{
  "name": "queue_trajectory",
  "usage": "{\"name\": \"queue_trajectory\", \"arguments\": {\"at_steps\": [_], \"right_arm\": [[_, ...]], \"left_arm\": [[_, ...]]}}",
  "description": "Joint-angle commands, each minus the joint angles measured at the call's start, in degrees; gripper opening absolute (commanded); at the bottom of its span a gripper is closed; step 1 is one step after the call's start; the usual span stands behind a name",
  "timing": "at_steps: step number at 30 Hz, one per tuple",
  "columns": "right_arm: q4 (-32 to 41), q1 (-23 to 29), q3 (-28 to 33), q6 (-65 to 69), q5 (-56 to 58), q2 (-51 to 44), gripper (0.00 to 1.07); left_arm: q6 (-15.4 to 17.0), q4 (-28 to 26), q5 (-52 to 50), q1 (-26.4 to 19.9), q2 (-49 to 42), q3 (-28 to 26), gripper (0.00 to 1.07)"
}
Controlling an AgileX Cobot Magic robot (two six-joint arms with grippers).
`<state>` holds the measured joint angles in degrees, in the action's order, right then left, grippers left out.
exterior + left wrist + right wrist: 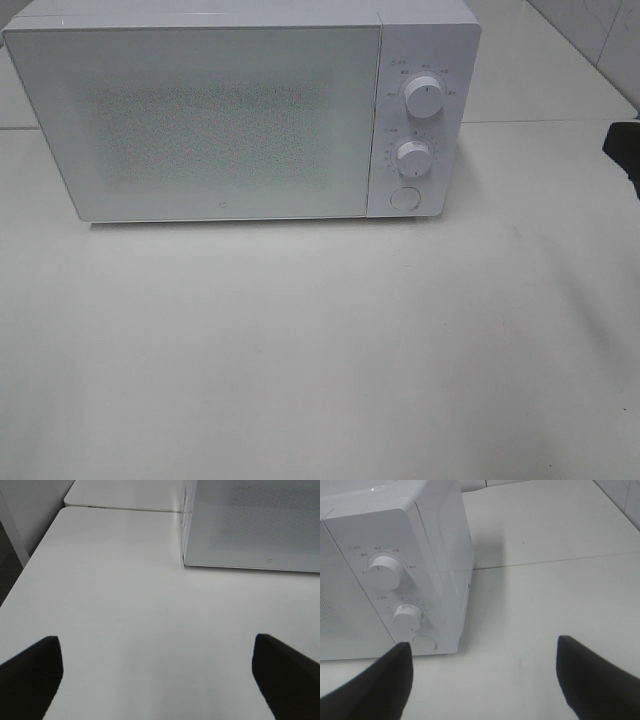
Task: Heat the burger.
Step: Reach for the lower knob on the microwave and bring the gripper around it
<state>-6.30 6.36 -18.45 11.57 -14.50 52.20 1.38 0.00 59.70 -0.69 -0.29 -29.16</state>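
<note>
1. Left fingers: two dark tips spread wide apart with nothing between them, over bare table. The microwave's left front corner lies ahead of them.
2. Microwave: a white box standing at the back of the table, a little left of centre in the high view, with its front facing the camera.
3. Door: shut and flush with the front, taking up the left and middle of it. Its window is a field of fine grey dots through which nothing can be made out.
4. Burger: not visible in any of the three views, so its place cannot be told.
5. Control panel: a narrow strip to the right of the door. It carries an upper knob, a smaller lower knob beneath it, and a round button at the bottom. Small markings ring both knobs but are too small to read.
6. Right fingers: two dark tips, likewise wide apart and holding nothing, over the table near the microwave's right front corner. The panel faces them at an angle.
7. Dark part: a black shape at the right edge of the high view, well apart from the microwave and too cropped to identify.
</note>
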Motion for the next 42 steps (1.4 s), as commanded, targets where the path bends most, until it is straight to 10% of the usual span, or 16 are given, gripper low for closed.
{"name": "queue_trajectory", "arguments": {"at_steps": [1,17,42], "right_arm": [[-0.17,-0.46,0.06,-2.98,-8.02,4.53,0.74],[20.57,0.40,0.34,-22.92,-29.74,24.35,0.74],[50.94,35.64,-2.86,-31.34,-54.60,42.91,0.74]], "left_arm": [[0.00,0.34,-0.23,-0.11,-1.20,0.17,0.98],[0.00,0.34,-0.23,-0.11,-1.20,0.17,0.98],[0.00,0.34,-0.23,-0.11,-1.20,0.17,0.98]]}}
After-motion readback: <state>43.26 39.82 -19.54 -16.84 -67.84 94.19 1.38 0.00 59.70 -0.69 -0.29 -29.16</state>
